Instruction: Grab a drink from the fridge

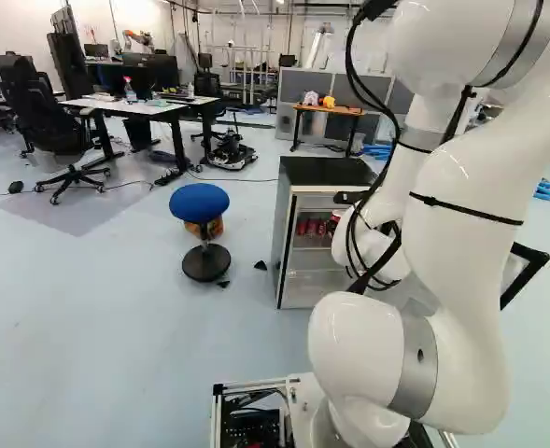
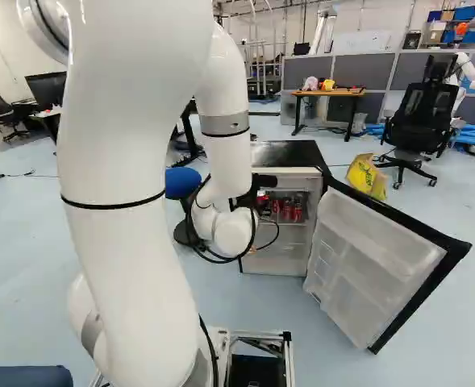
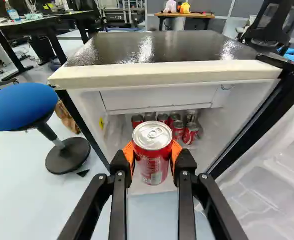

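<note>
- Wrist view: the fingers are clamped on the can from both sides.
- Gripped near its top, it could slip if the arm jerks.
- Red, glossy, silver-lidded, upright, it sits ahead of the fridge.
- A wide swing might clip the open door.

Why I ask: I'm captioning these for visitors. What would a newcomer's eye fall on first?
Probably the red soda can, clamped in the gripper in front of the open mini fridge. Next, the fridge door, wide open at the right of the right base view, and the round blue stool beside the fridge.
</note>
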